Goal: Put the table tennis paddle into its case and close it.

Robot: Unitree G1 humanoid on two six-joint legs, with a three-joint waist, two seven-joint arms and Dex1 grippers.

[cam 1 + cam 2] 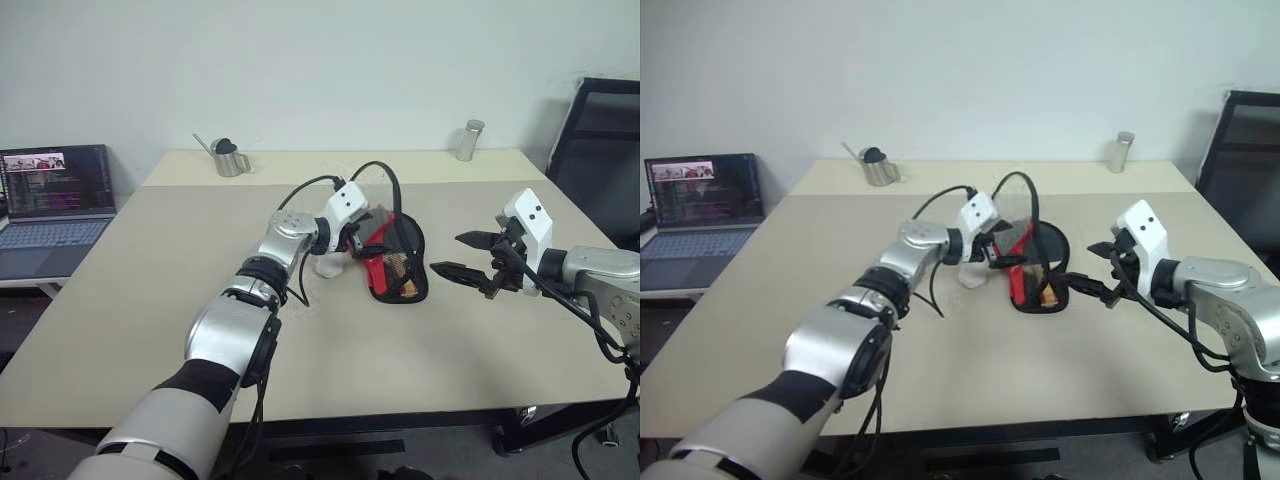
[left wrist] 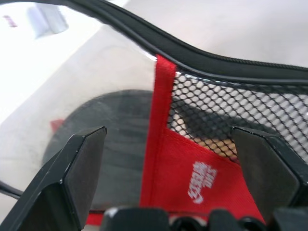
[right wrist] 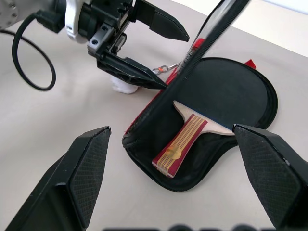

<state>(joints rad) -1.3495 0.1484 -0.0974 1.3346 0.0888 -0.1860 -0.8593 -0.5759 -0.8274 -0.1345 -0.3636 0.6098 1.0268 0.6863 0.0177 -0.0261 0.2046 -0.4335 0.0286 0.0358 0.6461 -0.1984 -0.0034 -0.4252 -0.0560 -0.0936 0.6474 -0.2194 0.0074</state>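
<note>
The table tennis paddle [image 3: 211, 108] already lies inside the case [image 3: 144, 144], its black rubber face flat on the lower half and its striped wood handle pointing toward the narrow end. The case sits near the middle of the table [image 1: 150, 300], its upper flap raised on edge, so what seems left is the closing. The left gripper [image 3: 154, 53] is at the raised flap, jaws wide open on the flap's outer side and holding nothing. The right gripper [image 1: 470, 255] hovers just beside the case on its other side, jaws likewise spread and empty.

To do this step well, the flap probably wants folding down squarely over the paddle so the two zipper tracks meet all round. One gripper would best pin the case while the other pulls the zipper along the curve. The handle looks to lie fully within the rim, which helps. A small metal clasp [image 3: 163, 69] shows by the left gripper; whether it is the zipper pull I cannot tell.

The case is soft fabric, black with a red panel carrying a white logo and a mesh pocket, and it will likely sag and slide. The paddle is rigid, with matte rubber. A small white object [image 3: 126, 86] lies on the smooth beige table beside the case
</note>
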